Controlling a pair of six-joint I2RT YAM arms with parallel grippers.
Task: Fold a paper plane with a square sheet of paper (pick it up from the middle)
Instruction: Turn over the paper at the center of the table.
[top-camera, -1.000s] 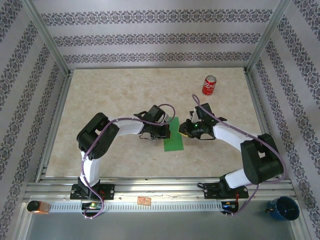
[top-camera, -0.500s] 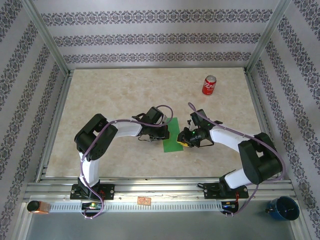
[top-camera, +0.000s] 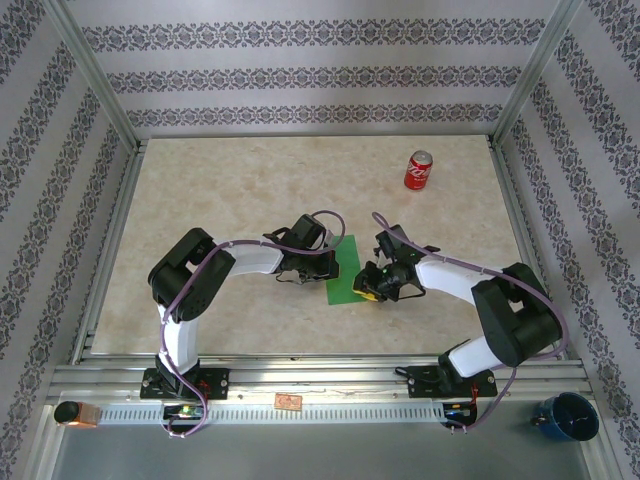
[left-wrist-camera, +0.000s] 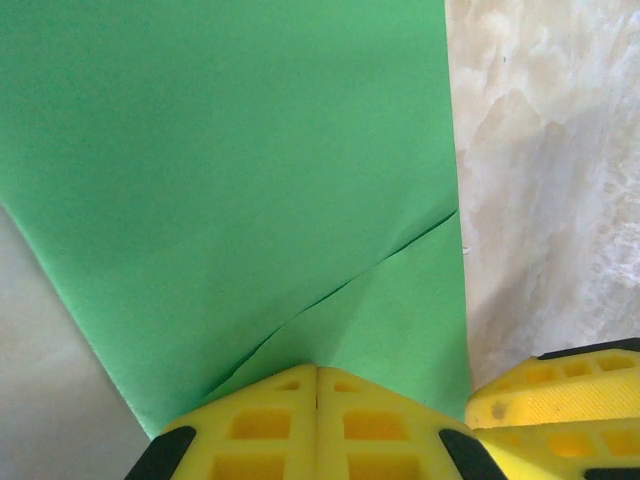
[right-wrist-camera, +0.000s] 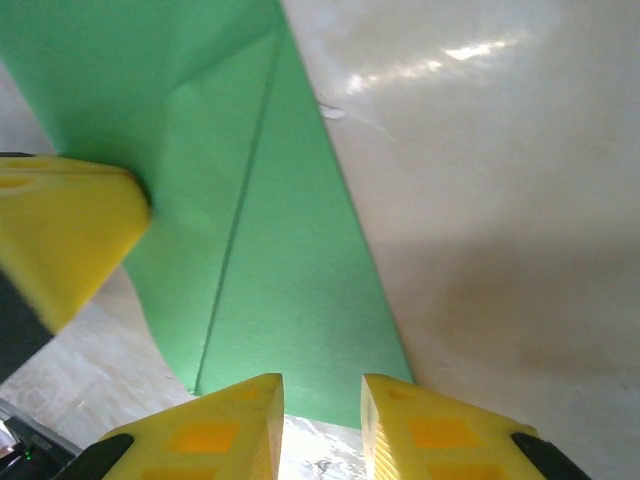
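The green paper (top-camera: 347, 276) lies part-folded mid-table between my grippers. It's thin, light, limp and easily creased, so I'd take it gently by an edge. My left gripper (left-wrist-camera: 317, 378) is closed at its left edge, perhaps pinning it. My right gripper (right-wrist-camera: 322, 400) stands slightly parted at the near right corner.

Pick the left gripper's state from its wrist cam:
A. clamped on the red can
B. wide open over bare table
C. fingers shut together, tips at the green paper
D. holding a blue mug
C: in the left wrist view the left gripper has its yellow fingers meeting with no gap, tips at the near edge of the green paper, where a diagonal fold line ends.
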